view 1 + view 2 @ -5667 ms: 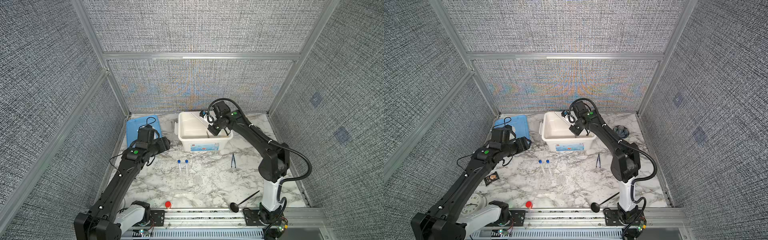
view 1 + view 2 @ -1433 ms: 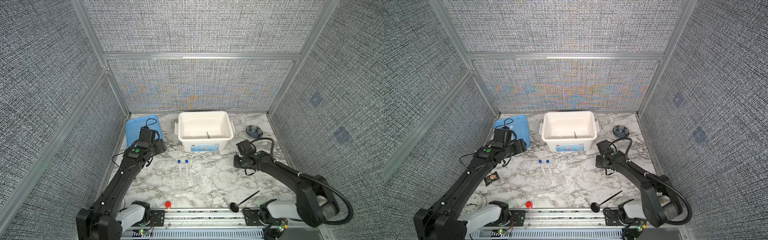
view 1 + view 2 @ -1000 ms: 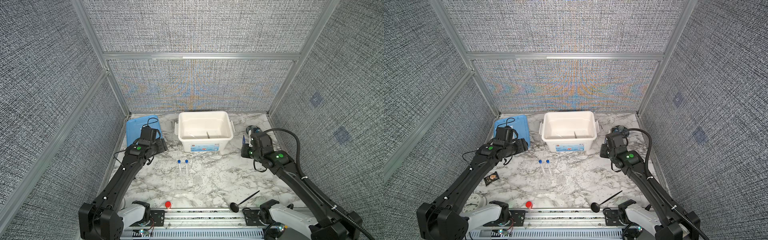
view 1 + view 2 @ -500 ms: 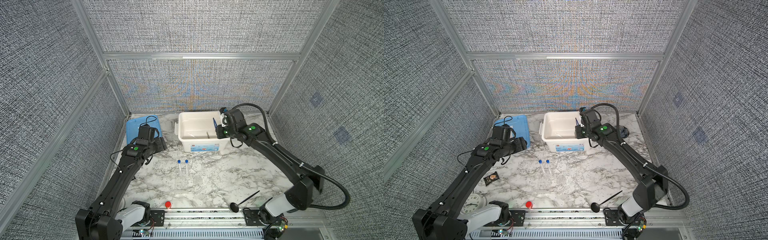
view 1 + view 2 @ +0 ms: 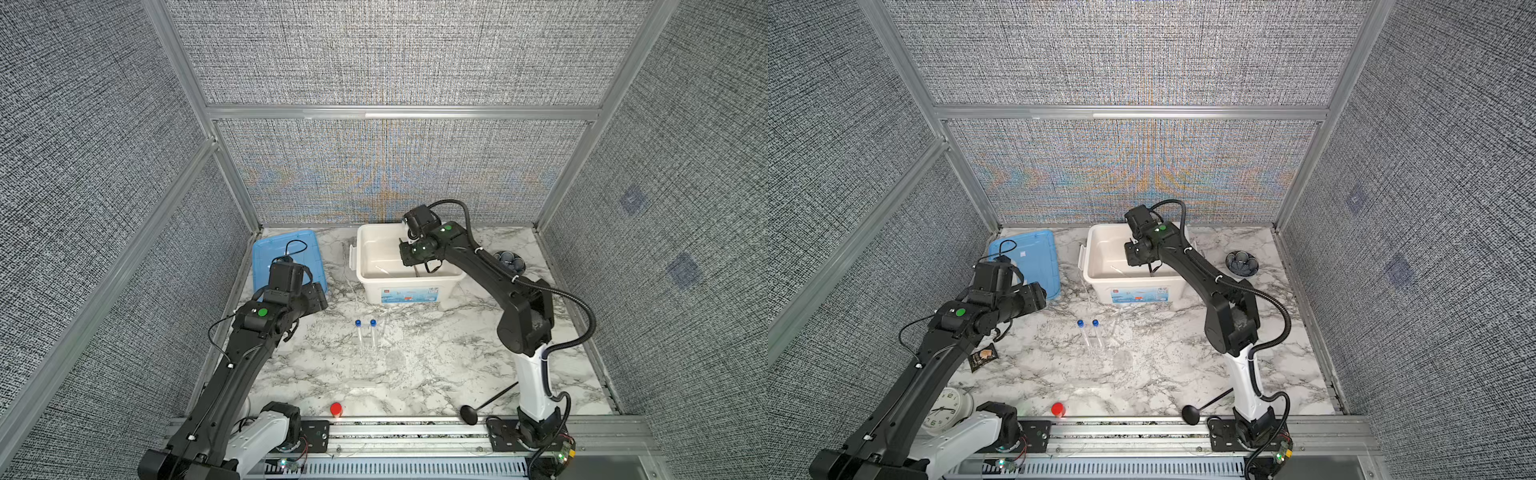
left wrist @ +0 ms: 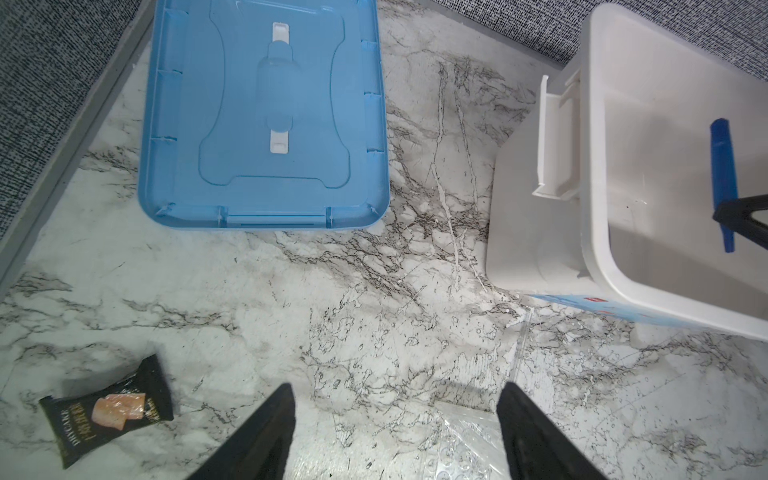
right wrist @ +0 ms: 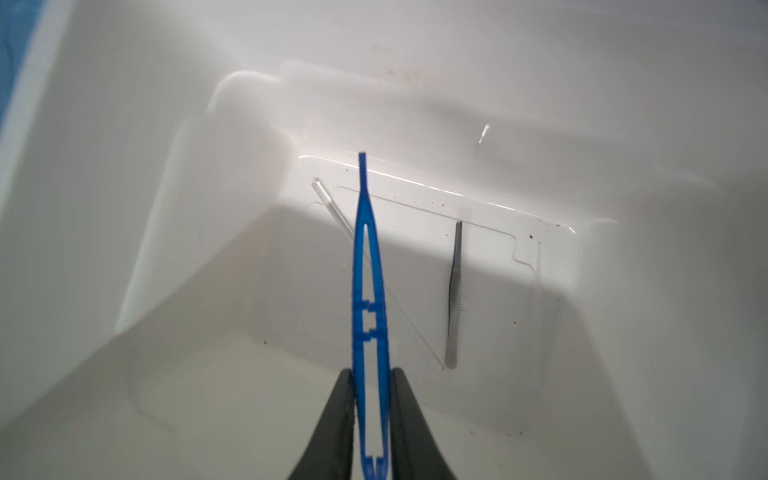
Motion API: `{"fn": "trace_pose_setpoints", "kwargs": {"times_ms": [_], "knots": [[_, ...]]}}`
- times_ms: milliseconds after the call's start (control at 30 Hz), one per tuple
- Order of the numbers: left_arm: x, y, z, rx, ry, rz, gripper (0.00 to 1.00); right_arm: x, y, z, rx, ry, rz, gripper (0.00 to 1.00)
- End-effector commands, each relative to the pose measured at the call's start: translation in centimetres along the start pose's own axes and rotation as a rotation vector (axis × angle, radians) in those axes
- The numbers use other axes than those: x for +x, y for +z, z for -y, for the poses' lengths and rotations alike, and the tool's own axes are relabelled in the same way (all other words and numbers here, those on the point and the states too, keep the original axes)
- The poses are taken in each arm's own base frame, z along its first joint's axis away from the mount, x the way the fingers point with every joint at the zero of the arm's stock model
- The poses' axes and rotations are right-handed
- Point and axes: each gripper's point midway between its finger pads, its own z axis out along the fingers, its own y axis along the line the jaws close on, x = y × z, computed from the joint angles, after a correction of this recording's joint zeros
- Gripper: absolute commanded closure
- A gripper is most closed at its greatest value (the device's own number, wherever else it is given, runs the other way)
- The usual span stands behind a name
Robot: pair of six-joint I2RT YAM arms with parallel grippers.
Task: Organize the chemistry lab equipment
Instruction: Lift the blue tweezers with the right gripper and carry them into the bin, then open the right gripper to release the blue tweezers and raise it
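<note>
My right gripper [image 7: 371, 382] is shut on the bright blue forceps [image 7: 368, 291], which hang tip-down inside the white bin [image 5: 409, 286]. The left wrist view shows the same forceps [image 6: 723, 178] over the bin. On the bin floor lie silver tweezers [image 7: 454, 295] and a thin clear rod [image 7: 332, 205]. Two clear blue-capped tubes [image 5: 365, 332] stand in the middle of the marble in both top views. My left gripper [image 6: 395, 399] is open and empty, well above the marble.
A blue lid [image 5: 286, 257] lies left of the bin. A grey-blue flower dish [image 5: 509, 259] sits at the back right. A black ladle [image 5: 486, 405] and a red cap [image 5: 336, 409] lie near the front rail. A dark snack packet [image 6: 108, 411] and a clock [image 5: 944, 409] are at the front left.
My right arm has swung from the right side of the table to above the bin with the forceps and has lowered them into it. The left arm has barely moved.
</note>
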Motion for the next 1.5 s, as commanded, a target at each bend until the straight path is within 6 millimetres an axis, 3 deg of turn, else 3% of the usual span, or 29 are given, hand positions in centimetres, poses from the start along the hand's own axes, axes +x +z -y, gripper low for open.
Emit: {"fn": "trace_pose_setpoints", "kwargs": {"times_ms": [0, 433, 700, 900, 1000, 1133, 1333, 1467], "knots": [[0.3, -0.1, 0.0, 0.003, 0.000, -0.012, 0.22, 2.2, 0.9, 2.2, 0.075, 0.068, -0.102, 0.81], [1.0, -0.3, 0.2, 0.032, 0.016, -0.031, 0.22, 4.5, 6.0, 4.7, 0.134, 0.136, -0.198, 0.81], [1.7, -0.9, 0.0, 0.043, 0.002, -0.027, 0.22, 5.3, 7.6, 5.7, 0.144, 0.140, -0.229, 0.79], [1.4, -2.2, -0.9, 0.002, 0.093, -0.007, 0.22, 4.1, 7.2, 5.6, 0.123, 0.137, -0.198, 0.72], [1.2, -3.1, -1.5, -0.035, 0.144, -0.007, 0.22, 3.4, 6.2, 5.2, 0.105, 0.115, -0.179, 0.58], [1.5, -3.2, -1.3, -0.012, 0.149, 0.002, 0.22, 1.9, 3.8, 4.9, 0.088, 0.097, -0.129, 0.52], [1.6, -3.0, -0.3, 0.039, 0.148, -0.018, 0.22, -0.6, -2.7, 3.4, 0.017, 0.087, -0.009, 0.52], [1.1, -2.5, -0.1, 0.036, 0.156, -0.014, 0.22, -1.0, -7.6, 2.7, -0.016, 0.014, 0.063, 0.51]]}}
